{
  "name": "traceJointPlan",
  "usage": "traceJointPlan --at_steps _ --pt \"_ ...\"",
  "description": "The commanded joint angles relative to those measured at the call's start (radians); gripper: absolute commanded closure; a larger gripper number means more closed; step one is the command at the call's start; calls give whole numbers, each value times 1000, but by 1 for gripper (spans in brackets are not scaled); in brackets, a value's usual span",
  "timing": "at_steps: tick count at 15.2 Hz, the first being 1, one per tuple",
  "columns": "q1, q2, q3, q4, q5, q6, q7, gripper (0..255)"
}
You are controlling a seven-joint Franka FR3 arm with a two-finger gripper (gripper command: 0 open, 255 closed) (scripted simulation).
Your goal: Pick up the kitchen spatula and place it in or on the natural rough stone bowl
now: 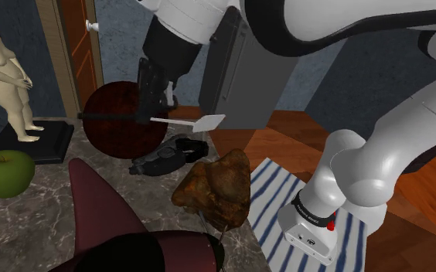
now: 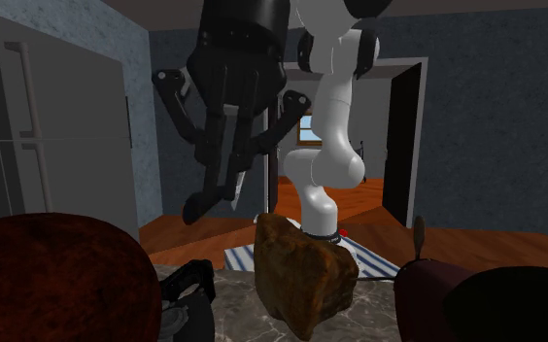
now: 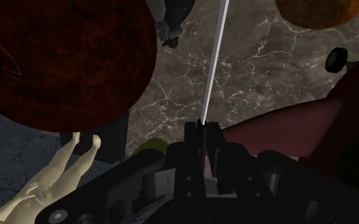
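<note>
My gripper [image 1: 148, 116] is shut on the spatula [image 1: 197, 122] and holds it level above the table. Its black handle sticks out toward the shoulder view's left, and its white blade points right. In the wrist view the spatula [image 3: 214, 63] is seen edge-on as a thin white line running out from the shut gripper [image 3: 202, 130]. The brown rough stone bowl [image 1: 216, 185] sits on the marble table, below and to the right of the blade. The bowl [image 3: 321, 13] lies ahead of the gripper and to one side. In the second exterior view the gripper [image 2: 225, 165] hangs above and left of the bowl [image 2: 301, 272].
A dark red ball [image 1: 120, 120] lies under the handle. A dark grey tool [image 1: 166, 154] sits between ball and bowl. A green apple [image 1: 4, 171], a pale figurine [image 1: 8, 77] on a black base and a maroon object [image 1: 108, 216] stand on the shoulder view's left.
</note>
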Motion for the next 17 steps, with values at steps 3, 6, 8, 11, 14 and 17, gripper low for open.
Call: traceJointPlan --at_steps 3,6,8,11,14,17 --pt "28 -141 -8 -104 44 -33 -4 255" --pt "57 -262 -15 -185 74 -70 -1 255" --pt "78 -342 -19 -233 91 -101 5 255" --pt "111 -461 -23 -297 113 -157 19 255" --pt "128 -513 -22 -334 124 -171 27 255" --pt "132 -516 -15 -376 131 -132 26 255"
